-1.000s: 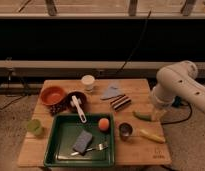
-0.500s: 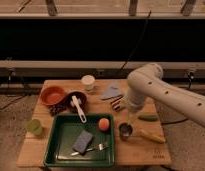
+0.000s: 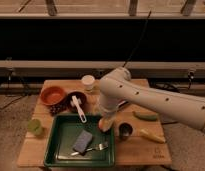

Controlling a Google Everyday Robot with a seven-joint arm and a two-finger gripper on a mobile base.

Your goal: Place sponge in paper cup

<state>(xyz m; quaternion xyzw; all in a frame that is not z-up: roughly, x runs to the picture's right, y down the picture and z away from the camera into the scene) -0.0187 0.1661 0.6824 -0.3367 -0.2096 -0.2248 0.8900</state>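
The grey-blue sponge (image 3: 83, 141) lies flat inside the green tray (image 3: 52, 150), beside a fork (image 3: 98, 147). At the table's back edge the white paper cup (image 3: 88, 81) stands upright, left of my arm's white elbow. My arm reaches in from the right and bends down. My gripper (image 3: 106, 122) hangs at its end over the tray's far right corner, above and to the right of the sponge and not touching it. It is open with nothing in it.
An orange bowl (image 3: 52, 95) and a dark bowl holding a white brush (image 3: 76, 102) sit behind the tray. A green cup (image 3: 35, 126) is at the left. A metal cup (image 3: 125, 131), a green vegetable (image 3: 145, 116) and a yellow one (image 3: 152, 136) lie to the right.
My arm has swung from the table's right side leftwards, and its end has come down over the tray's far right corner. It now hides the cloth. The sponge has not moved.
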